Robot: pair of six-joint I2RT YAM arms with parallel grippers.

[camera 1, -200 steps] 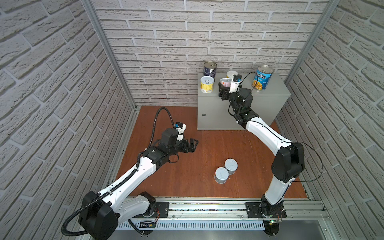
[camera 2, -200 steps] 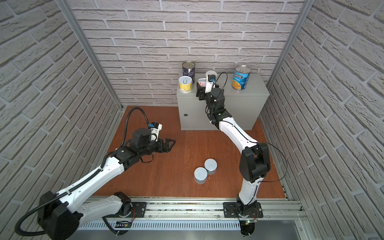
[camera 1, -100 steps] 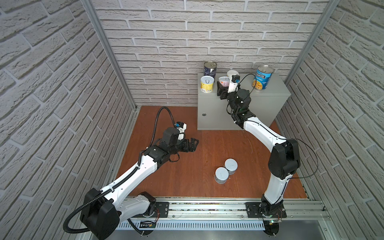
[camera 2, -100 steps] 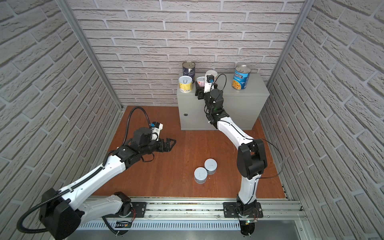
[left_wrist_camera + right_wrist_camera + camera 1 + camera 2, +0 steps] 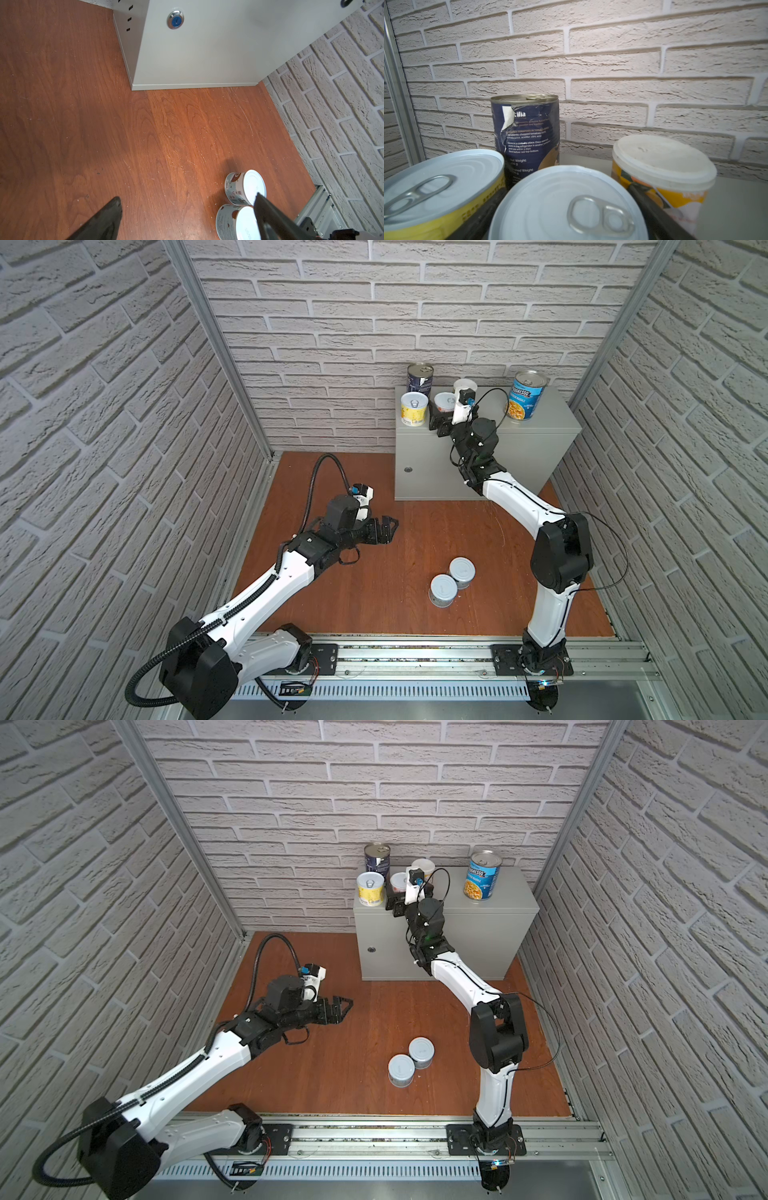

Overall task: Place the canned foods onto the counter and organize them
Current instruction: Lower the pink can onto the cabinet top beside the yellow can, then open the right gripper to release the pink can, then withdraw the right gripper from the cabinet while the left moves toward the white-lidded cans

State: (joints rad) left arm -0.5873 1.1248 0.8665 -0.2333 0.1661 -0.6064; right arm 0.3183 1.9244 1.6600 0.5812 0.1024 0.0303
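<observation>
Two fingers (image 5: 654, 216) flank the short can (image 5: 550, 207).

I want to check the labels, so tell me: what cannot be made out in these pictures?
- Pink can label: partly hidden by right hand, both top views; cut off, right wrist view.
- Whether that hand grips it: unclear.
- Nearer floor can: cut by edge and a finger of the left hand, left wrist view.

Place: we take this for a robot test cell dressed as a room.
Walls: brick-pattern panels (image 5: 457, 302) held in bare aluminium posts (image 5: 218, 348).
Floor: reddish wood board (image 5: 395, 564).
Rig: we note left arm (image 5: 270, 585) and right arm (image 5: 557, 556) bolted to a slotted rail (image 5: 415, 655).
</observation>
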